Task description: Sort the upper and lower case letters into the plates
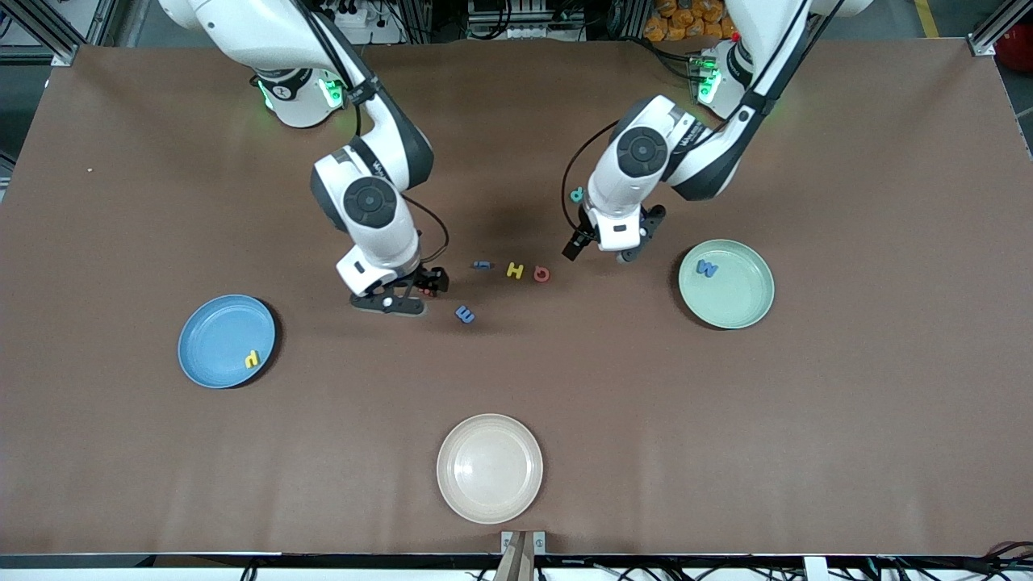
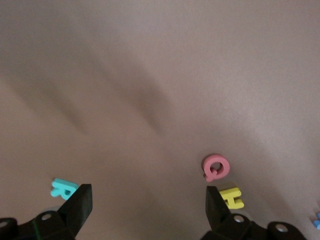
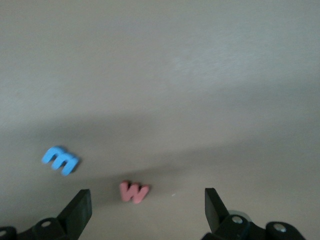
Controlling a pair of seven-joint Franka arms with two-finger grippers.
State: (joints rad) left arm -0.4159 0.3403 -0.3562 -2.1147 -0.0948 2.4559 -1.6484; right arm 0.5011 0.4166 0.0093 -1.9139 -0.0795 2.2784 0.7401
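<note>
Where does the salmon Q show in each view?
Front view: salmon Q on the table, in the middle row of letters.
Left wrist view: salmon Q, large, above one fingertip.
Right wrist view: not in it.
Shared landmark: yellow H beside it.

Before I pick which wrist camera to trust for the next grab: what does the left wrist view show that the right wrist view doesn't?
Only the left wrist view: a teal R, a salmon Q and a yellow H, with the open left gripper empty above them.
Only the right wrist view: a blue m and a salmon w, under the open, empty right gripper.
Both: the same brown table, wide-open jaws, no plate in sight.
</note>
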